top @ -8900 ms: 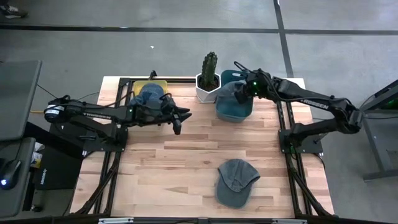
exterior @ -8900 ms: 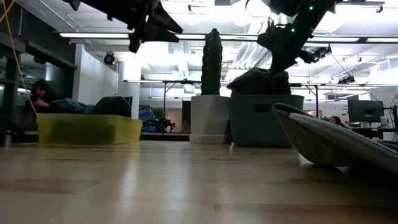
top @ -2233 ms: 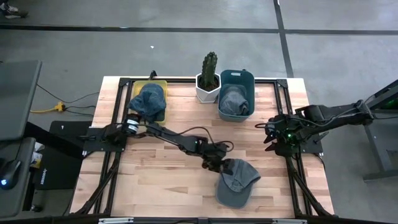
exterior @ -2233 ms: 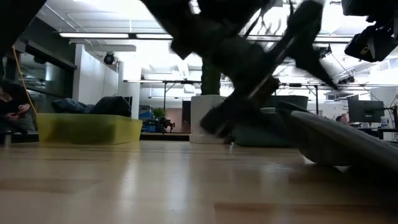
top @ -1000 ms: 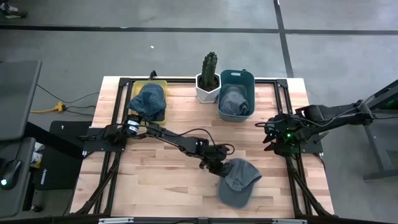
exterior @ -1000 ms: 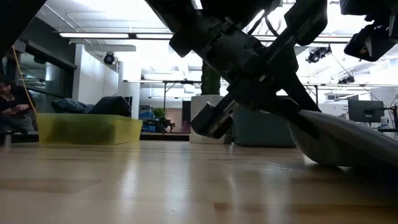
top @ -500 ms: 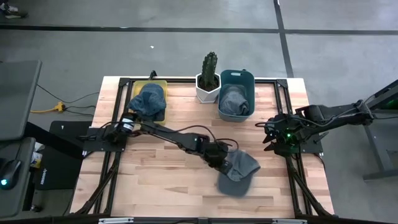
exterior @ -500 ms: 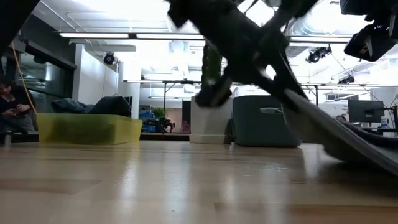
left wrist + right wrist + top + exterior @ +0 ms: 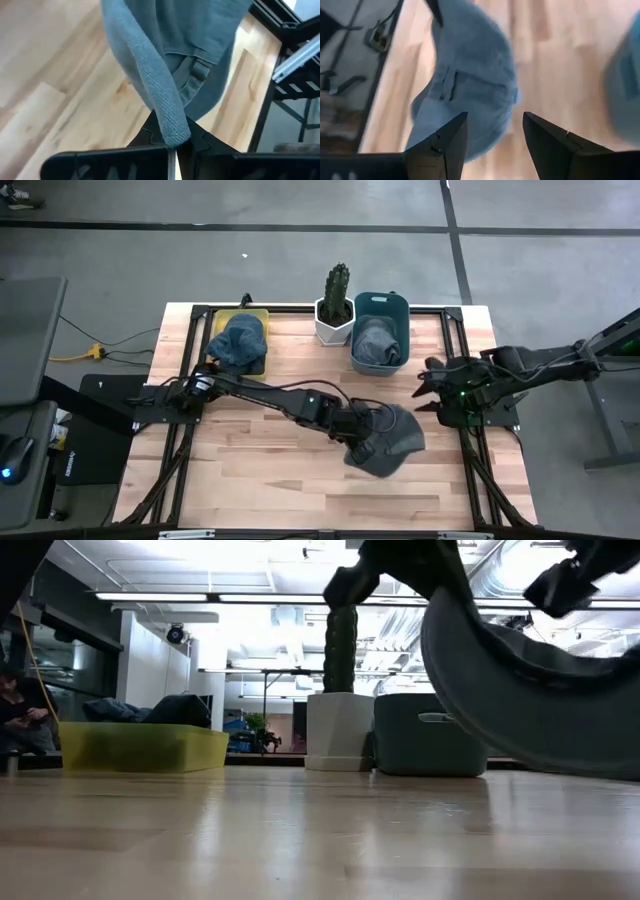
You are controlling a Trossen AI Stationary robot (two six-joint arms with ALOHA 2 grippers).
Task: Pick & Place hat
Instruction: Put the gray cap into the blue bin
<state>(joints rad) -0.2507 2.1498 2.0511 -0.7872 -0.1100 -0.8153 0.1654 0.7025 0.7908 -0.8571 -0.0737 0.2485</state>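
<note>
A grey-blue cap, the hat, hangs above the table's near right part; in the low view the hat is clear of the wood. My left gripper is shut on its edge, the arm reaching in from the table's left. My right gripper stands open by the table's right edge, a little beyond the hat. Its wrist view looks past the open fingers at the hat, with nothing between them. My left gripper pinches the hat's thick stitched edge between its two fingers, which come at it from the table's left. The hat hangs from this edge, lifted clear of the table, with its back strap showing beyond the fingers.
At the far edge stand a yellow tray holding a blue hat, a white pot with a cactus and a teal bin holding another hat. Black frame rails run along the table's right side. Bare wood lies at centre and near left.
My left gripper, shut on the hat's edge, has gone down and toward the near right. The hat, which lay on the table, has been drawn up by that edge and now hangs clear. My right gripper has moved toward the near edge and opened.
</note>
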